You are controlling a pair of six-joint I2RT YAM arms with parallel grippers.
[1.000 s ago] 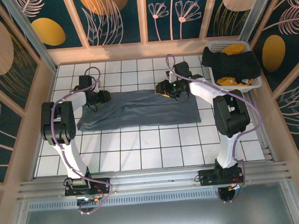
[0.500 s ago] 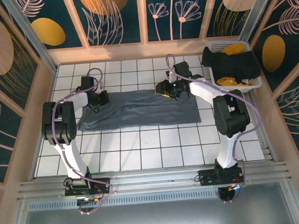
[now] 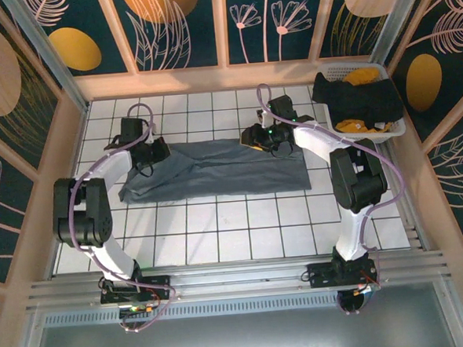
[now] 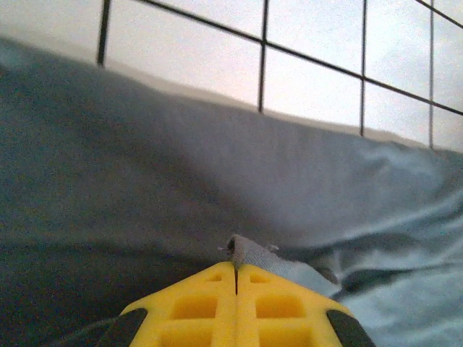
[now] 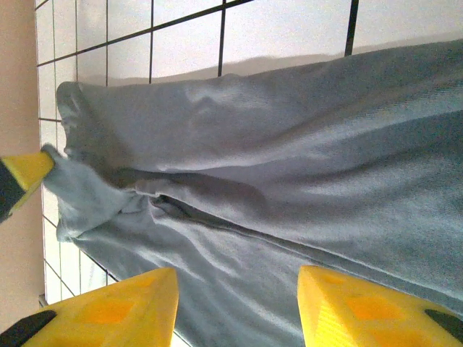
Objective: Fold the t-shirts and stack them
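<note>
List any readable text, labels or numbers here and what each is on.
No readable text in any view.
On the blue-grey shirt: none, plain cloth.
On the shirts in the basket: too small to tell any print.
On the wall panels: leaf and circle patterns, no letters.

Overhead evenly bright, sharp — wrist views soft: left gripper [image 4: 236,269] blurred at 6 o'clock, tiles [image 4: 311,29] glaring at 12.

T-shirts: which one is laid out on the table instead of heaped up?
The slate blue-grey t-shirt, spread across the tiled table. The black t-shirt and mustard-yellow t-shirt lie bunched in the white basket.
</note>
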